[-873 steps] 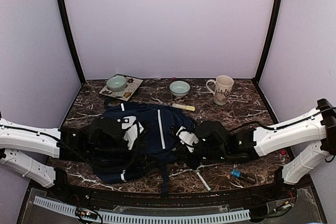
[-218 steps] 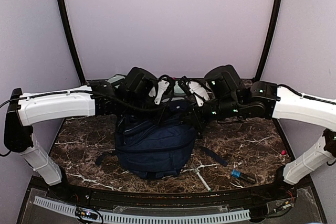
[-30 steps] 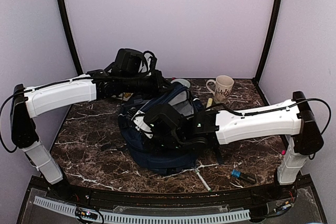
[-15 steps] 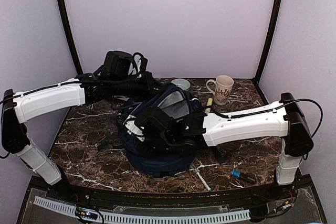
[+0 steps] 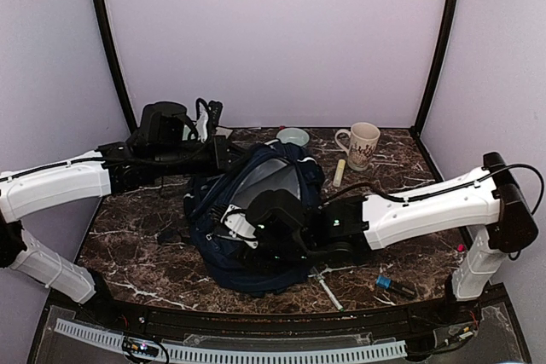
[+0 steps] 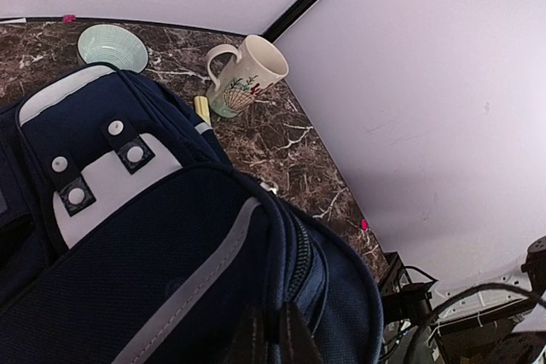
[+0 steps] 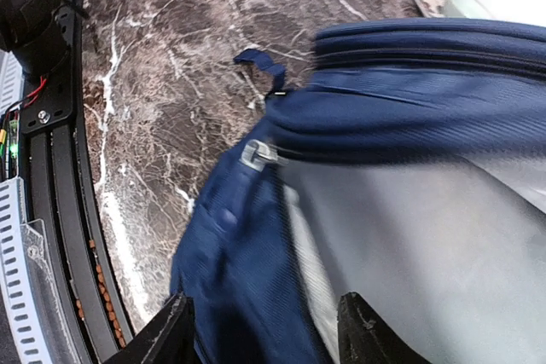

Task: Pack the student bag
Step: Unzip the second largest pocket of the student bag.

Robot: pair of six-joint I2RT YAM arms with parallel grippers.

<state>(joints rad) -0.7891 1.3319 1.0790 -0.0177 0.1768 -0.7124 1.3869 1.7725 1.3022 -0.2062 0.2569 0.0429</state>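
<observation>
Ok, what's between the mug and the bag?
A small pale yellow stick lies between the mug and the student bag, seen in top and left wrist views.

My worktop (image 5: 401,185) holds: one student bag (image 6: 153,287), one mug (image 5: 362,144), two pale bowls (image 5: 293,136), one yellow stick (image 5: 339,174), one blue-handled tool (image 5: 391,283), one white rod (image 5: 329,291).

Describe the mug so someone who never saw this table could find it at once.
On the marble table, look along the far edge, right of the navy backpack. The mug stands upright there. Unlike the pale green bowls to its left and the yellow stick lying nearer, it is tall and cream, with a handle and a leafy print.
</observation>
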